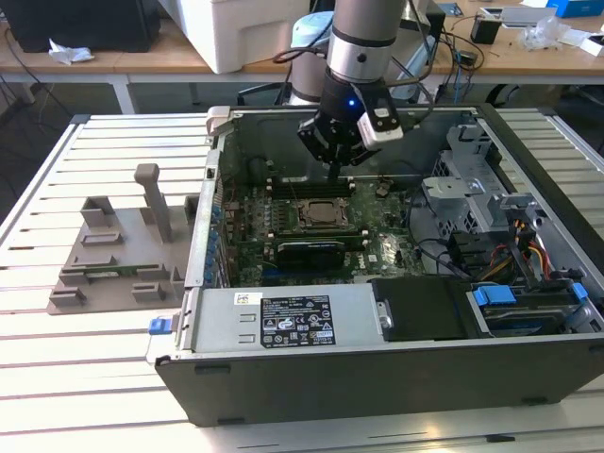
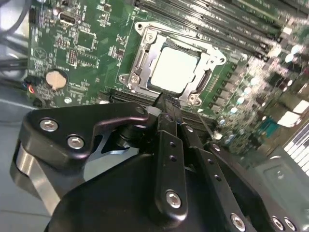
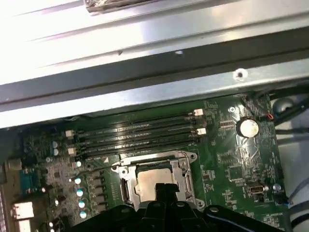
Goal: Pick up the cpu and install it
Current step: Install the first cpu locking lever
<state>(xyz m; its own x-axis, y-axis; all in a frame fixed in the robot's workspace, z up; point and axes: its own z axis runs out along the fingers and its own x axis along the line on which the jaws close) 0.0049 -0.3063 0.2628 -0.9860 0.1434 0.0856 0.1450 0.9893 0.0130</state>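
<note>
The cpu (image 1: 324, 212), a small square chip with a silvery top plate, lies inside the metal socket frame (image 1: 324, 226) on the green motherboard. It shows in both wrist views (image 2: 175, 70) (image 3: 153, 176). My gripper (image 1: 337, 170) hangs inside the open computer case, a little above the board, just beyond the socket's far edge. In both wrist views its two black fingers (image 2: 166, 104) (image 3: 164, 189) meet at the tips, shut, with nothing between them. The tips overlap the near edge of the cpu in those views.
The open case (image 1: 377, 377) stands on a slatted white table. A grey plastic holder tray (image 1: 113, 255) sits at the exterior view's left. Memory slots (image 3: 135, 135), a coin battery (image 3: 247, 127), a drive cage with blue tabs (image 1: 528, 302) and loose cables crowd the board.
</note>
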